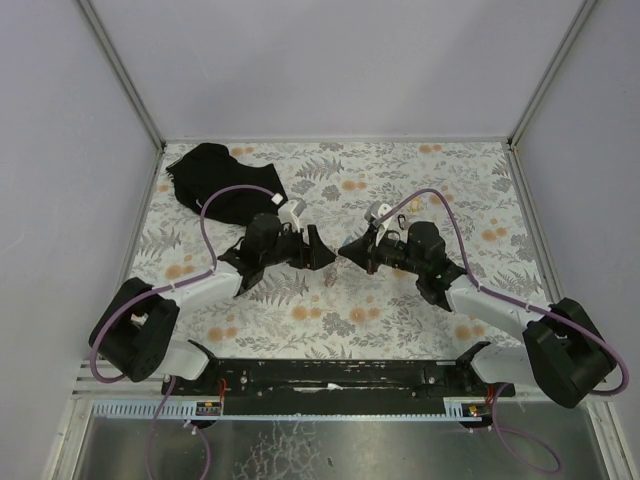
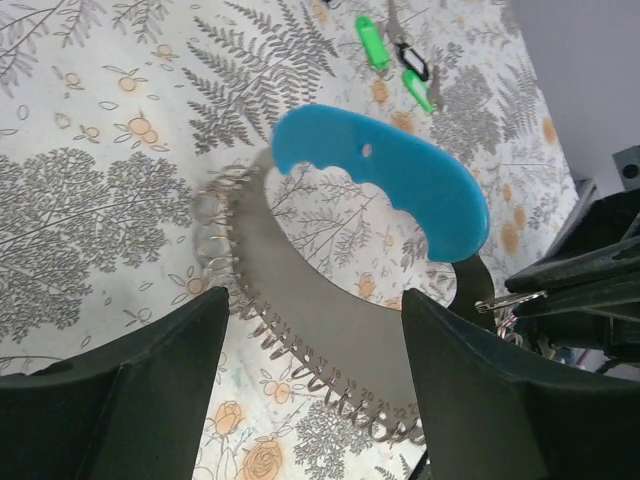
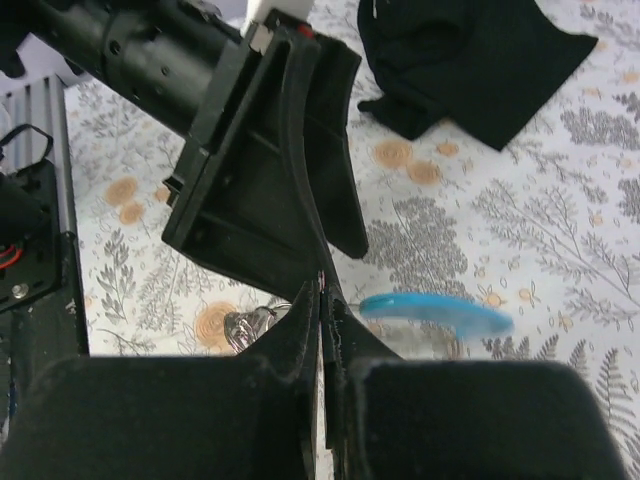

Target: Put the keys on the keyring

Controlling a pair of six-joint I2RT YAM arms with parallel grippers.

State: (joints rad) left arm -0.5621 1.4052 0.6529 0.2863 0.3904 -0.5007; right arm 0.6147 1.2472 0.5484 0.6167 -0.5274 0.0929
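The keyring [image 2: 385, 175], a bright light-blue curved plastic band with a grey crescent-shaped metal part edged by a wire coil, hangs from the right tool's tips above the middle of the fern-and-flower patterned tabletop [image 1: 400, 300]. In the right wrist view it shows edge-on [image 3: 435, 312], just beyond the right tool's tips.

The keys [image 2: 372, 42], small with bright green plastic tags, lie together on the tabletop beyond the band, apart from it. One key has a black tag [image 2: 413, 66].

The left tool [image 2: 315, 330] is released. Its fingers are spread to either side of the grey part.

The right tool [image 3: 325, 300] is clenched. A small metal piece shows at its tips.

Both arms reach inward from the near corners. The left tool [image 1: 318, 248] and right tool [image 1: 352, 250] face each other, tips close.

A crumpled black cloth [image 1: 225, 180] lies at the far left.
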